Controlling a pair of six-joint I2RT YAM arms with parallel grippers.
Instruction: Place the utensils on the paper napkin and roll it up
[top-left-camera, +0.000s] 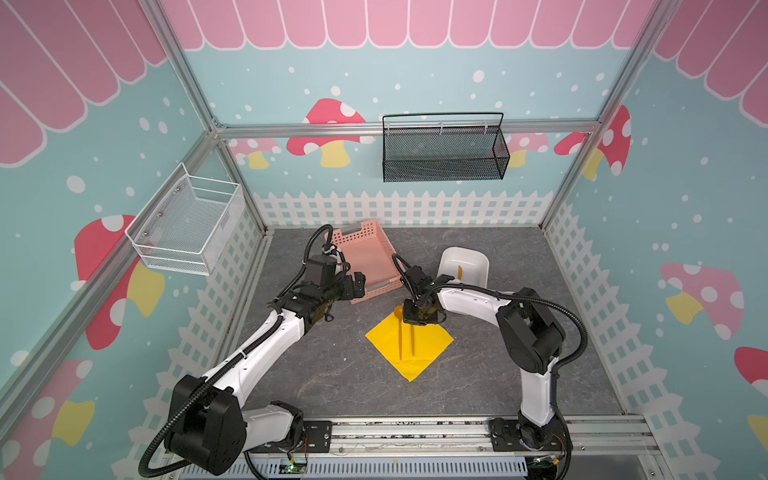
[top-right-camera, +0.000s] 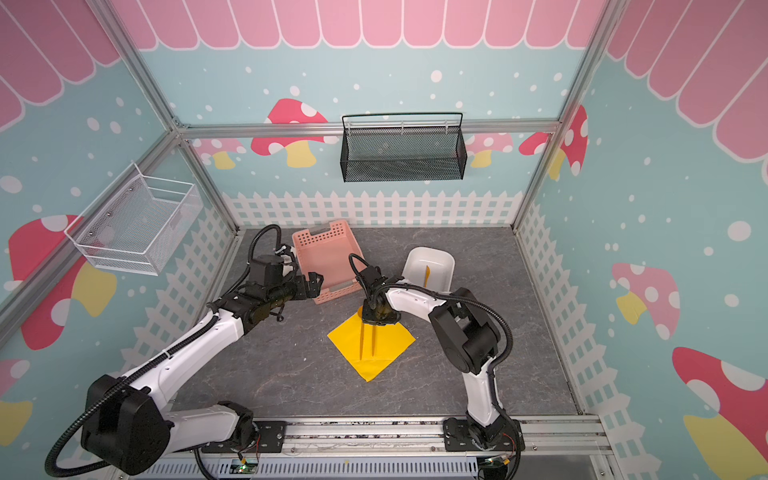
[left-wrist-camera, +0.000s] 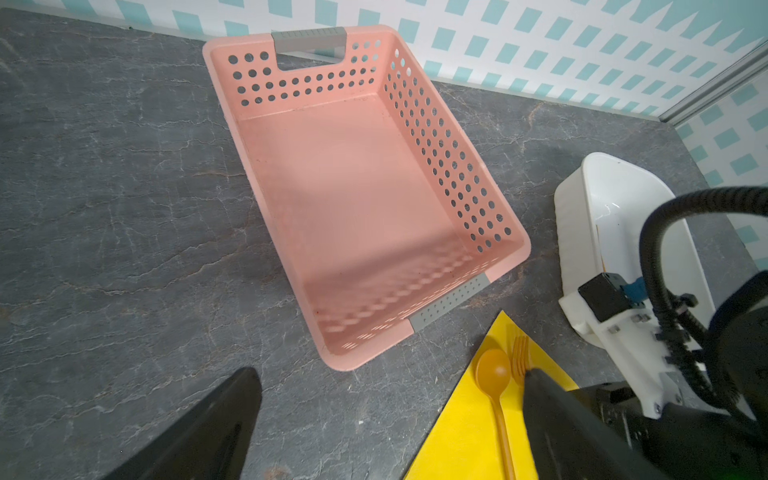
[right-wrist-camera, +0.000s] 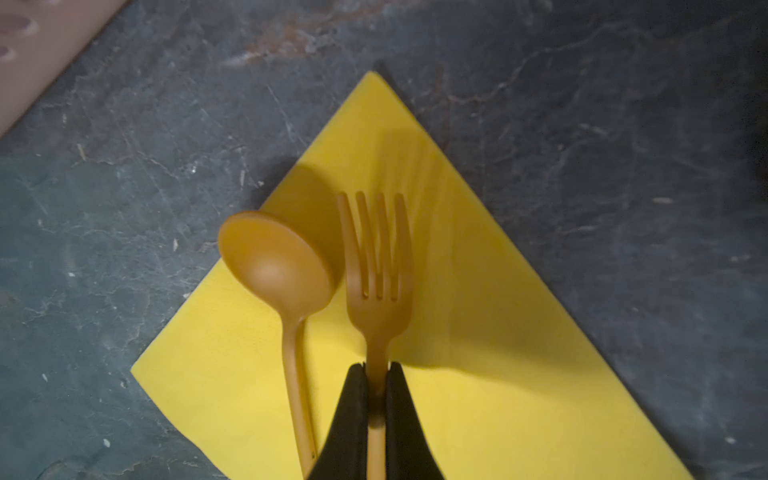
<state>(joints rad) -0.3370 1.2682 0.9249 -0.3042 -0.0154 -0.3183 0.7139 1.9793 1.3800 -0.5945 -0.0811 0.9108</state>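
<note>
Pinching the fork (right-wrist-camera: 378, 266), right pincer (right-wrist-camera: 377, 374) hovered over napkin (right-wrist-camera: 478, 332); spoon (right-wrist-camera: 276, 266) lay alongside. Left pincer (top-left-camera: 356, 284) stood spread.

Napkin (top-left-camera: 432, 345) lies flat on the table (top-left-camera: 332, 374), one corner to the front. On the napkin: spoon (right-wrist-camera: 274, 266), its bowl overhanging the far-left edge. Fork (right-wrist-camera: 378, 266) is parallel, just right of the spoon. Basket (top-left-camera: 365, 253) stands behind-left of the napkin and tub (top-left-camera: 465, 259) behind-right, with one utensil piece (top-left-camera: 459, 272) inside the tub.
</note>
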